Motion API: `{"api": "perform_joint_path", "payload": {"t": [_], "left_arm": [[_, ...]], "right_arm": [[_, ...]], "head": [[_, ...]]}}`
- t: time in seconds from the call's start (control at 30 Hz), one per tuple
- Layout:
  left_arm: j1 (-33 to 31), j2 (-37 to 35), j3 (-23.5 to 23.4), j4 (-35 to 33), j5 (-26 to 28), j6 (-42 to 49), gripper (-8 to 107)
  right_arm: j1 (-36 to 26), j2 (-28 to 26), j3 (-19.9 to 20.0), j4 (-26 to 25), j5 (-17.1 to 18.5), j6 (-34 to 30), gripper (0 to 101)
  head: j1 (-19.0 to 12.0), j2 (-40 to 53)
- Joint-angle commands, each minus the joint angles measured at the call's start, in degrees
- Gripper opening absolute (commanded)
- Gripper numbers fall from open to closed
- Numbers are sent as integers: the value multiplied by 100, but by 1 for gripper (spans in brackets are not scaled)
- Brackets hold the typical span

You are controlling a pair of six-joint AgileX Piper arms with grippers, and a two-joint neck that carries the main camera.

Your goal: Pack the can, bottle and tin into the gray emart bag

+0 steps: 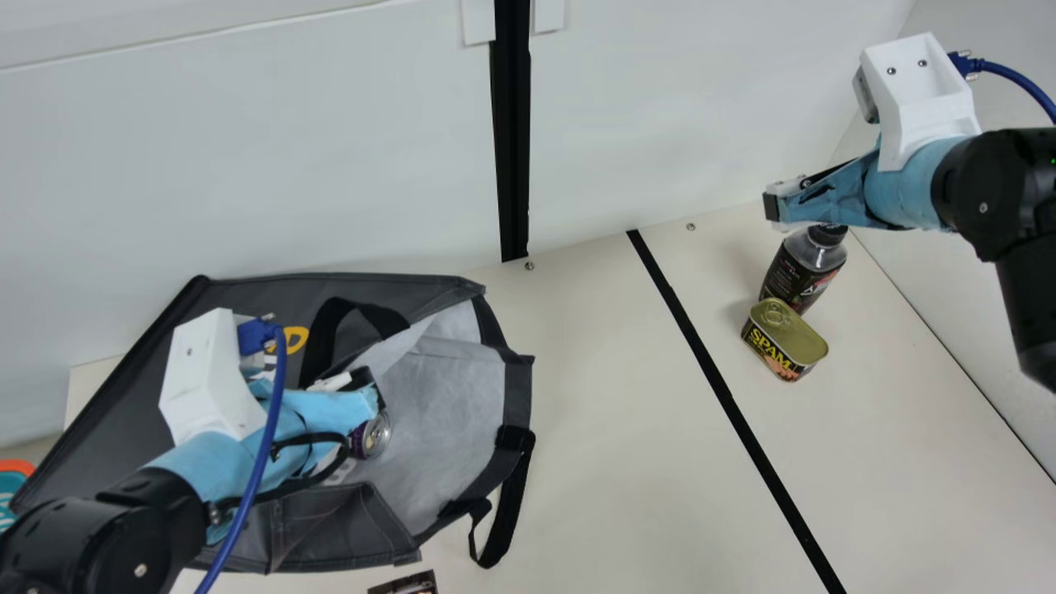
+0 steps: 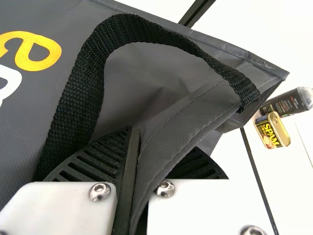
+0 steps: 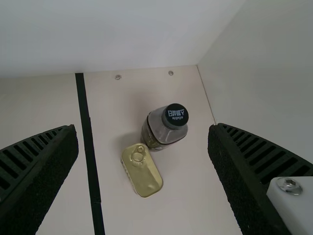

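At the far left, an orange-rimmed blue thing (image 1: 14,478) showed in part beside the gray bag (image 1: 91,462). The bag lay over the left part of the worktop (image 1: 610,462), reaching close to its far edge, its mouth spread toward the right and its pale lining (image 1: 450,388) showing. The left claw (image 1: 373,394) was at the bag's mouth; in the left wrist view its jaws were drawn close together, pinching the bag's fabric edge between them, with a black strap (image 2: 129,27) arching nearby. Just by that claw, the can (image 1: 375,436) lay inside the bag, silver end toward the opening. Part of a dark printed item (image 1: 404,584) showed below the bag, and a black stripe (image 1: 726,396) crossed the worktop from its far edge. Beyond the stripe, toward the far right corner, the tin (image 1: 784,334) sat with its pull-tab lid up. The bottle (image 1: 800,268) stood upright just beside it, on the side nearer the corner, dark cap on top. The right claw (image 1: 773,208) hung above the worktop near the bottle, spread wide and holding nothing.
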Motion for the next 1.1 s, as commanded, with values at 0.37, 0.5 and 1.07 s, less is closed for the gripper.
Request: {"api": "perform_joint_path", "payload": {"t": [0.37, 0.5, 1.07], "left_arm": [[0, 0, 0, 0, 0, 0, 10], [0, 0, 0, 0, 0, 0, 10], [0, 0, 0, 0, 0, 0, 10]], "right_arm": [[-476, 487, -44, 406, -139, -488, 91], [-592, 663, -104, 511, -149, -597, 91], [-844, 1459, -530, 827, -8, -810, 91]], "head": [[-130, -5], [-130, -5], [-130, -5]]}}
